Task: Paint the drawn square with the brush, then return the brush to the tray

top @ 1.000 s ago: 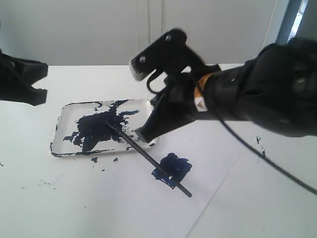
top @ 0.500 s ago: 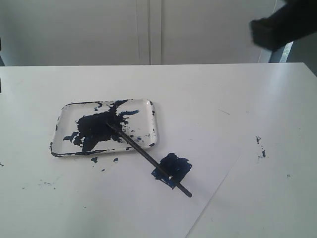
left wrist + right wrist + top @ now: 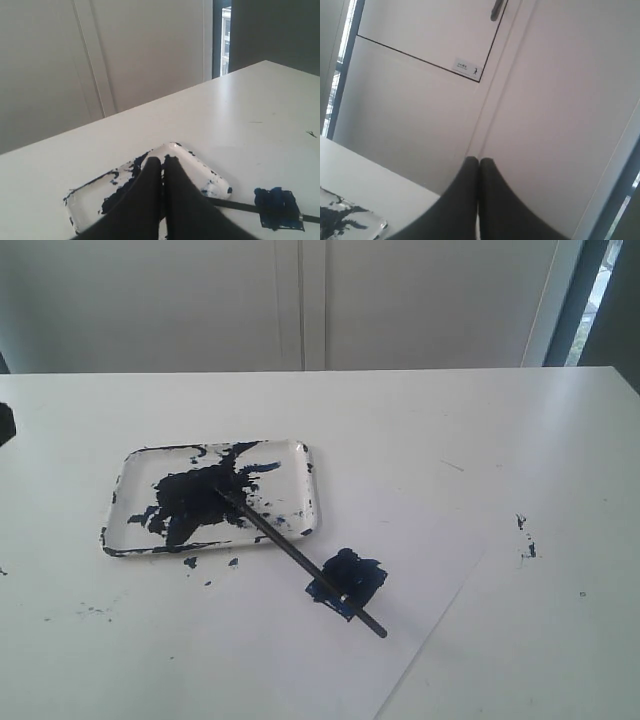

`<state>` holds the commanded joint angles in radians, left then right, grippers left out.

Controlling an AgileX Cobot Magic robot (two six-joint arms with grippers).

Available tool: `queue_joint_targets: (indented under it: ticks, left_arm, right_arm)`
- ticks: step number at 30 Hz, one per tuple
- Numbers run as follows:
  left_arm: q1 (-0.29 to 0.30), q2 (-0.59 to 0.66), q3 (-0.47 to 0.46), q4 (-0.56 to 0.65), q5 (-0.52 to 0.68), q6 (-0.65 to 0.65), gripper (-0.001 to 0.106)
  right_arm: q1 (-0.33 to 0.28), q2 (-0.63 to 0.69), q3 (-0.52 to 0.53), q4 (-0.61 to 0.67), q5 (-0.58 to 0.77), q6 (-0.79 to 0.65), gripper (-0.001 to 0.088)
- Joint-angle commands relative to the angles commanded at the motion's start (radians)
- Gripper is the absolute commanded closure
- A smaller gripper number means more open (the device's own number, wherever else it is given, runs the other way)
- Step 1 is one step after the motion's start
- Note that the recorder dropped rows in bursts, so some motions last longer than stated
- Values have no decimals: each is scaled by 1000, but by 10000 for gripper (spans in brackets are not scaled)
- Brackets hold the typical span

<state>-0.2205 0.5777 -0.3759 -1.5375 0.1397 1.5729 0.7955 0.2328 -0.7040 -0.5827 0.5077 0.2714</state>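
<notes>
Left gripper (image 3: 162, 161) and right gripper (image 3: 479, 161) are both pinched together, empty, and the brush (image 3: 300, 559) beyond the left one's tips looks light, stiff, best taken mid-handle

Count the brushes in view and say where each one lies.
1. The brush lies slanted, tip in the tray's dark paint, handle crossing the blue-painted drawn square. No other shows.

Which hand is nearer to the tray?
Left. The left hand points at the tray without touching it. The right hand aims at the wall, with the tray barely in its camera's sight.
</notes>
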Motion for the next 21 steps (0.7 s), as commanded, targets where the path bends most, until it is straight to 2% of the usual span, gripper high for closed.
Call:
queue_joint_targets:
  ticks: [4, 10, 14, 18, 21]
  left_arm:
    - [0, -27, 32, 12, -16, -6, 958]
    - [0, -42, 66, 12, -79, -6, 958]
    - [0, -42, 72, 12, -133, -7, 958]
    - [0, -42, 72, 12, -216, -5, 958]
    - [0, -42, 72, 12, -235, -5, 958]
  right_arm:
    - [0, -79, 130, 78, 0, 2, 868]
    - [0, -90, 326, 115, 1, 27, 868]
    - [0, -90, 375, 115, 2, 27, 868]
    - [0, -90, 448, 152, -61, 59, 868]
    - [0, -90, 473, 157, -36, 84, 868]
